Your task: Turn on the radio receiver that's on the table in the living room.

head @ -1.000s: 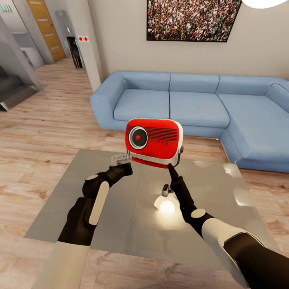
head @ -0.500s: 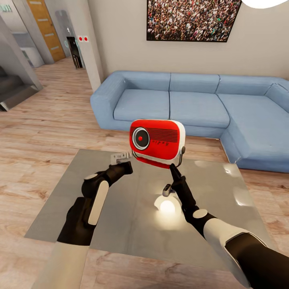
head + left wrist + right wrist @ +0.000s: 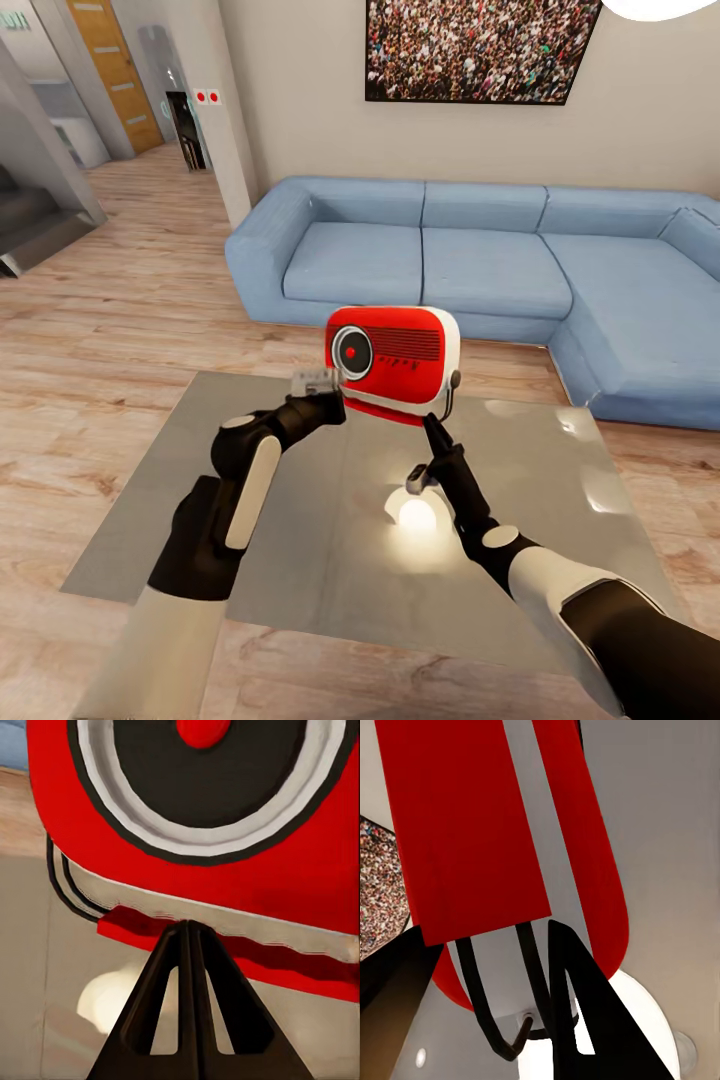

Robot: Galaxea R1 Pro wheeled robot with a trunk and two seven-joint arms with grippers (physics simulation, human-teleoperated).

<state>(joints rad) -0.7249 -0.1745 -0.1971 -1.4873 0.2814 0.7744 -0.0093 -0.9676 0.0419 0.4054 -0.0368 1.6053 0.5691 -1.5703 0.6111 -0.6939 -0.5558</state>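
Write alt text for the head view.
A red radio is held above a grey table, the right end effector at its underside and the left end effector by its dial; a blue sofa sits behind.

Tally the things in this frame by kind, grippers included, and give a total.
Radio receiver: 1
Table: 1
Sofa: 1
Framed picture: 1
Grippers: 2, left gripper, right gripper
Total: 6

left gripper [image 3: 322, 384] moved up against radio receiver [image 3: 393, 362]
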